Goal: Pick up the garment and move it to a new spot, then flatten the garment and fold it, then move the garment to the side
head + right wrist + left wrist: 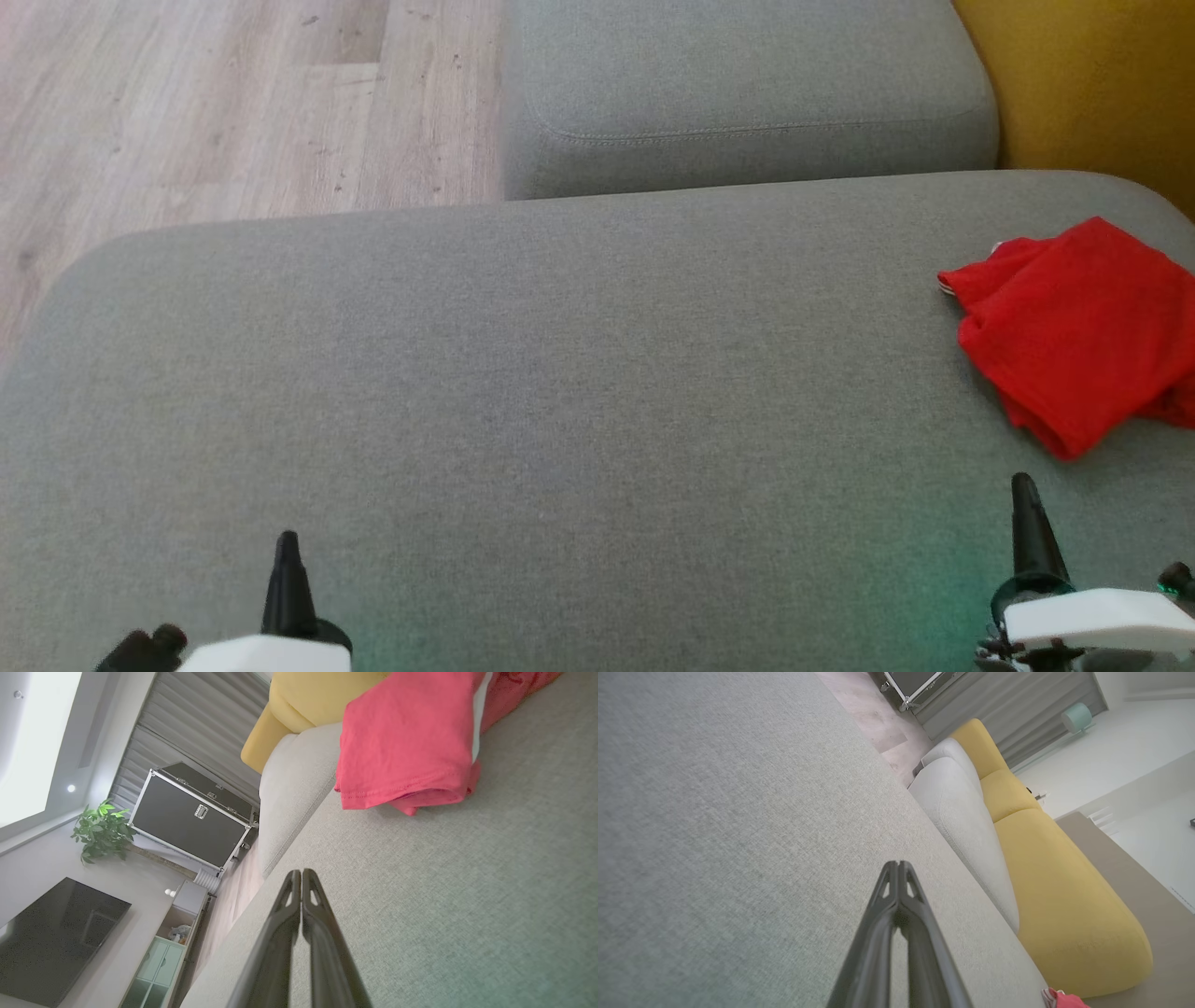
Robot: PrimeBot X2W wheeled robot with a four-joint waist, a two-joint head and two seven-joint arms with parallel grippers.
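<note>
A red garment [1078,327] lies folded into a compact bundle at the right edge of the grey sofa seat [523,392]. In the right wrist view the garment [406,742] sits ahead of my right gripper [301,872], which is shut and empty, a short way off from the cloth. In the head view the right gripper [1024,485] stands just below the garment, apart from it. My left gripper [287,541] is at the lower left, shut with nothing in it, hovering over bare cushion [714,826]. A red corner of the garment [1059,997] peeks in at the bottom of the left wrist view.
A second grey cushion [747,93] lies beyond the seat, with a yellow cushion [1092,84] at the far right. Wooden floor [233,103] shows at the upper left. A black flight case [191,816], a plant [100,828] and a dark TV [51,938] stand across the room.
</note>
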